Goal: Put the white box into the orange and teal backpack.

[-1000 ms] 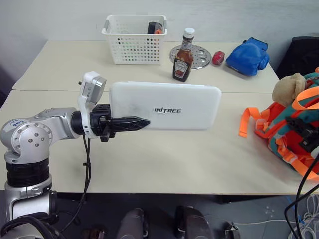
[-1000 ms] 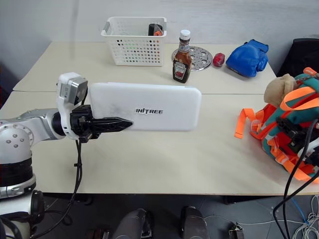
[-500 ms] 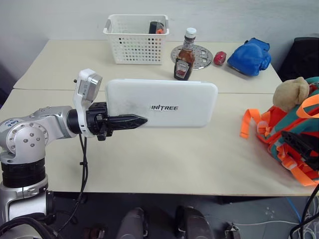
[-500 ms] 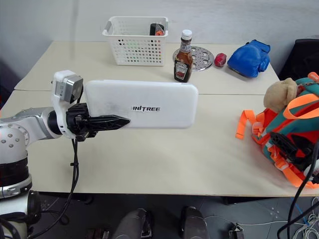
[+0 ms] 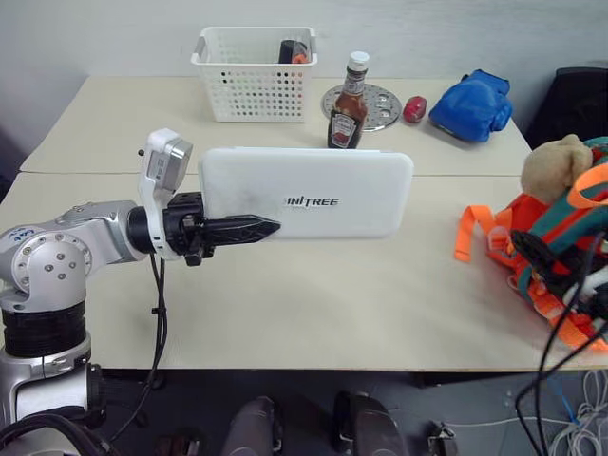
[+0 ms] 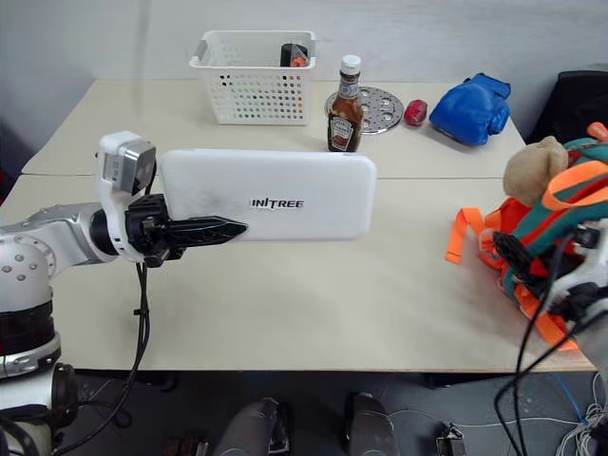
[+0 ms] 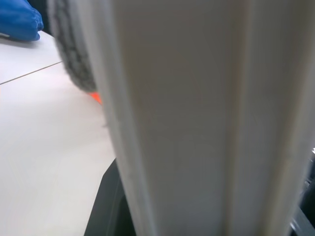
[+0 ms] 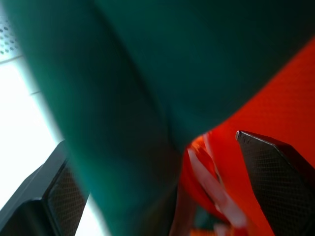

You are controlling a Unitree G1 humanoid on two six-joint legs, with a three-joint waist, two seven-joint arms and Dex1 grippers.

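My left gripper (image 5: 255,227) is shut on the left end of the white box (image 5: 313,190). It holds the box level on its long edge above the table's middle, lettering toward me. The box's edge (image 7: 197,118) runs close before the left wrist camera. The orange and teal backpack (image 5: 570,223), with a tan plush toy (image 5: 553,167) on top, sits at the table's right edge. My right gripper (image 5: 534,253) is at the backpack's near left side. It is open, its fingers (image 8: 270,172) standing wide apart with teal and orange fabric (image 8: 147,73) between them.
At the back stand a white perforated basket (image 5: 252,71), a ketchup bottle (image 5: 347,112), a round metal disc (image 5: 378,99), a small red thing (image 5: 414,109) and a blue boxing glove (image 5: 470,104). Black cables (image 5: 556,361) hang at the table's near right corner.
My right gripper's fingers have come apart at the backpack and the hand has moved down a little. The backpack has moved slightly. The left gripper and the box have stayed put.
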